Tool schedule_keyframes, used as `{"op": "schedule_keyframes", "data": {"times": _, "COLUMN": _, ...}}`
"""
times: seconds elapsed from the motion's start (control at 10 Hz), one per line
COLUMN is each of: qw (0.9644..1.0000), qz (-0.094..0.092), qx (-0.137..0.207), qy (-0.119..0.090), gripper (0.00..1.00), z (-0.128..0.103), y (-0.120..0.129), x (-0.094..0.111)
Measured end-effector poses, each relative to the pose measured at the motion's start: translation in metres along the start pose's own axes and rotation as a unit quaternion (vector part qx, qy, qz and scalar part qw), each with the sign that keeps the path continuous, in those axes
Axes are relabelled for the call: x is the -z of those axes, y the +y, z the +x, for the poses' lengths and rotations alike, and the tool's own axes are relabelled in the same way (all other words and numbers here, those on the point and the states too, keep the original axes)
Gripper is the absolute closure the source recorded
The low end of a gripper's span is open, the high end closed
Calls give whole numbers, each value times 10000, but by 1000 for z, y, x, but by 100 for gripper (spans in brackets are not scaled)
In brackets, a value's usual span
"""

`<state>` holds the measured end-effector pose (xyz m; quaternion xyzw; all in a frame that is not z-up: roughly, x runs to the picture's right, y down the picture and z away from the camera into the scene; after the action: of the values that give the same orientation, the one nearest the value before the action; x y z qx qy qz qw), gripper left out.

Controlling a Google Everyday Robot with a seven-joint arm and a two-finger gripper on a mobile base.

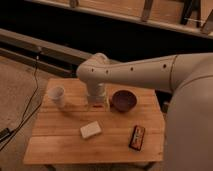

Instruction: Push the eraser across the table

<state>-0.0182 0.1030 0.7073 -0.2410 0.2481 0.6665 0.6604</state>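
Observation:
The eraser (137,137), a flat black block with an orange-red stripe, lies near the front right of the light-wood table (60,142). My gripper (97,103) hangs from the white arm over the table's back middle, between a white cup and a dark bowl. It is well behind and to the left of the eraser and does not touch it. A small orange-red thing (103,106) shows at the gripper's base, mostly hidden.
A white cup (57,95) stands at the back left. A dark purple bowl (123,100) sits at the back right. A pale cream sponge-like block (90,130) lies at the front middle. A cable (27,107) runs down the floor on the left.

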Motion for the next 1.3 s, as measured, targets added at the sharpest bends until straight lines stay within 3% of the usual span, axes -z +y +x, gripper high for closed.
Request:
{"op": "schedule_keyframes", "data": {"times": 0.5, "qw": 9987, "qz": -112, "qx": -495, "qy": -107, "gripper": 35, "z": 24, "y": -69, "x": -6}}
{"op": "schedule_keyframes", "data": {"times": 0.9, "qw": 9953, "qz": 7, "qx": -961, "qy": -72, "gripper": 35, "z": 55, "y": -132, "x": -22}}
{"op": "schedule_keyframes", "data": {"times": 1.3, "qw": 9899, "qz": 118, "qx": -1408, "qy": 75, "gripper": 35, "z": 73, "y": -174, "x": -45}}
